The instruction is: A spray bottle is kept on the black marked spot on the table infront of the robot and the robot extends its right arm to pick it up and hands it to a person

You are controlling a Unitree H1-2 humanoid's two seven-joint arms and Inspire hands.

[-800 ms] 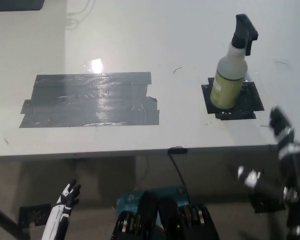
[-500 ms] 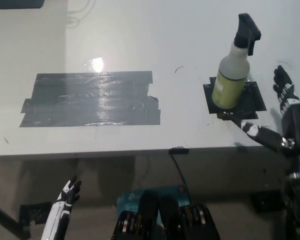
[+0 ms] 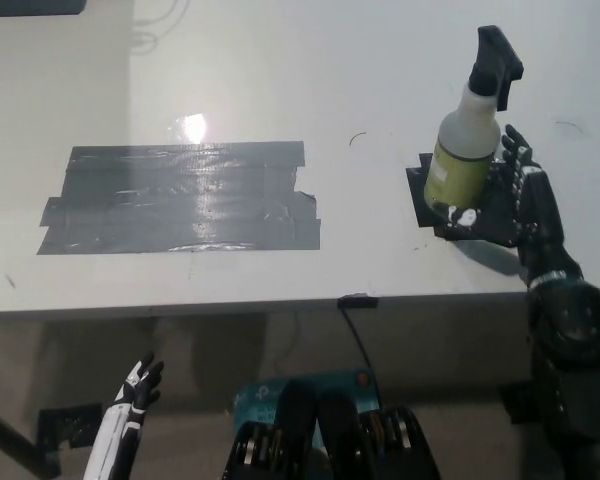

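Nearest you, below the table's front edge, the white left hand [image 3: 130, 402] hung idle at the lower left, fingers loosely apart and holding nothing. Above it, on the table [image 3: 360, 90], a broad patch of grey tape [image 3: 180, 198] lay near the front edge toward the left side, with a bright glare just past its far edge. At the right, your black right hand [image 3: 508, 195] had crossed the front edge and stood spread open at the right side of the spray bottle [image 3: 463, 150], its fingers reaching up alongside the body and a lower fingertip near the base; from this view you could not say for certain that any finger touched the bottle, and nothing was grasped. The spray bottle stood upright on the black marked spot [image 3: 432, 205] near the table's right front corner, pale yellow-green liquid in its lower part, black trigger head [image 3: 498, 62] at the top and toward the far side. The step in hand looked to be the approach to the grasp, with pickup and handover both not yet done. Your next move would call for closing the fingers around the bottle's body without nudging it over, then lifting it straight off the spot. No person appeared in the frame.
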